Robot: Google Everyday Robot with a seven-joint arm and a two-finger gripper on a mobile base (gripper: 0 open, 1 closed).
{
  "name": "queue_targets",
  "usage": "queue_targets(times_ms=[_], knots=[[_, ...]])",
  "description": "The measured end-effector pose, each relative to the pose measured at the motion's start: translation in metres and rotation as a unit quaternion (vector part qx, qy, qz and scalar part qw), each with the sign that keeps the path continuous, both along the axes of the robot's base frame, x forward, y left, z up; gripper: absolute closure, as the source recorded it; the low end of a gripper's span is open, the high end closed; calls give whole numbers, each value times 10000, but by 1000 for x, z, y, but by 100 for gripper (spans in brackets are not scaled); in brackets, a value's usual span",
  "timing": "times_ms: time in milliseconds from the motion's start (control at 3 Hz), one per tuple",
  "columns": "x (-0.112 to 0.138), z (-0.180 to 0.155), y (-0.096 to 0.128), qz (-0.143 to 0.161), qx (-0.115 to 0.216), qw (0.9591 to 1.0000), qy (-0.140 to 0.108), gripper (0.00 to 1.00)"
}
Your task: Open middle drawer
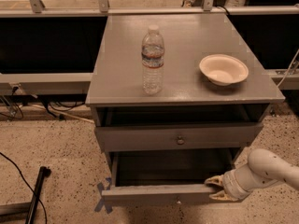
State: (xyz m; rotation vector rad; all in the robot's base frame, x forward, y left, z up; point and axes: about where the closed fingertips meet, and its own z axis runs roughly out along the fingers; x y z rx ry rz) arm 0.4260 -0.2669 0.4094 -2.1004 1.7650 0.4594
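Note:
The middle drawer (pixel 154 194) of the gray cabinet is pulled well out, and its dark inside shows above its flat front and small knob (pixel 177 200). My gripper (pixel 215 188) is at the right end of that front. Its yellow-tipped fingers (pixel 212 179) stand above and below the front's edge and hold it. The white arm comes in from the lower right. The upper drawer (pixel 140 138) with its knob sits a little out under the top. The lowest drawer is hidden beneath the pulled-out one.
A water bottle (pixel 153 60) and a white bowl (pixel 223 69) stand on the cabinet top (pixel 187 31). Blue tape (pixel 101 196) marks the floor by the cabinet's left foot. A black cable and pole (pixel 35 195) lie at the lower left. Dark shelving runs behind.

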Motion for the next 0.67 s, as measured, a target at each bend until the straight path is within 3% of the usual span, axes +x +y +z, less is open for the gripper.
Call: queue_targets(times_ms=[667], knots=[[-11, 21, 5, 202, 41, 9998, -40, 67]])
